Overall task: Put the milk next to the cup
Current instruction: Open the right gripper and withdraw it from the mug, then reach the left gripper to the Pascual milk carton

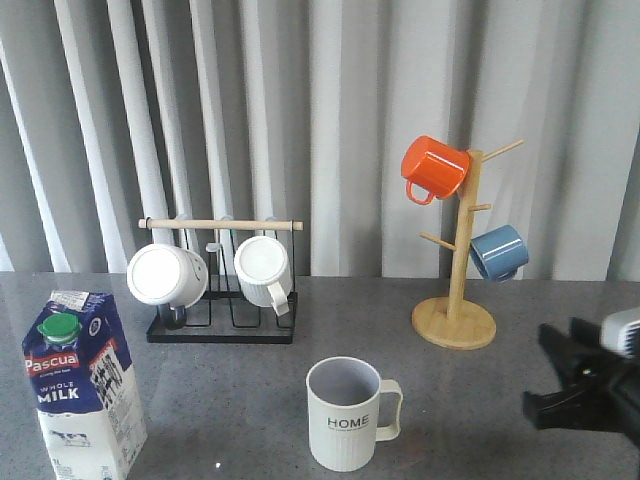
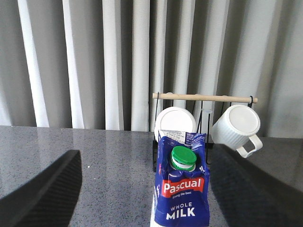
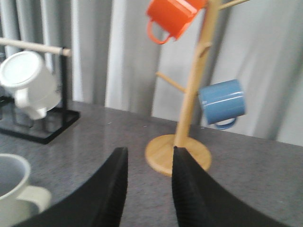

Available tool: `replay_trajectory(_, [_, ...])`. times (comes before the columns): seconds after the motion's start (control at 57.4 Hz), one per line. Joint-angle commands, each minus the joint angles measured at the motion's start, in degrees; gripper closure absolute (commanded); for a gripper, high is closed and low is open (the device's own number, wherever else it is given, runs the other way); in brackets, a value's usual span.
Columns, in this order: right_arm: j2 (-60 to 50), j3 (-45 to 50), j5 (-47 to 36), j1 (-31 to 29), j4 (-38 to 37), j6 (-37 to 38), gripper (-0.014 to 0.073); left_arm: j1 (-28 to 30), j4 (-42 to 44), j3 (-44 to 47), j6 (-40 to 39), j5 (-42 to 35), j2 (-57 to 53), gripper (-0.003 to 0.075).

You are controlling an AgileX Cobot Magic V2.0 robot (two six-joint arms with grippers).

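Observation:
The milk, a blue and white Pascual carton with a green cap, stands upright at the table's front left. In the left wrist view the milk stands between the wide-apart fingers of my left gripper, close to one finger and far from the other. The left gripper is out of the front view. The cup, an off-white ribbed mug lettered HOME, stands at front centre, and its rim shows in the right wrist view. My right gripper is open and empty to the right of the cup, and it also shows in the right wrist view.
A black wire rack with a wooden bar holds white mugs at the back left. A wooden mug tree at the back right carries an orange mug and a blue mug. A grey curtain hangs behind the table.

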Motion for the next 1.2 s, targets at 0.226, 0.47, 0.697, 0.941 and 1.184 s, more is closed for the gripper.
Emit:
replay_trajectory(0.226, [-12.63,-1.30,2.57,-10.77,-12.83,13.20,0.0512,-0.28,-0.43,-1.81,-0.39,-4.24,0.12,0.0187])
replay_trajectory(0.47, [-12.63,-1.30,4.16,-10.77,-12.66,13.90,0.0604,-0.28,-0.43,-1.81,-0.39,-4.24,0.12,0.0187])
replay_trajectory(0.697, [-12.63,-1.30,4.47,-10.72,-12.66,13.90,0.0604,-0.28,-0.43,-1.81,-0.39,-4.24,0.12,0.0187])
replay_trajectory(0.941, [-12.63,-1.30,4.47,-10.72,-12.66,13.90,0.0604,-0.28,-0.43,-1.81,-0.39,-4.24,0.12,0.0187])
replay_trajectory(1.184, [-12.63,-1.30,4.47,-10.72,-12.66,13.90,0.0604,-0.28,-0.43,-1.81,-0.39,-4.24,0.12,0.0187])
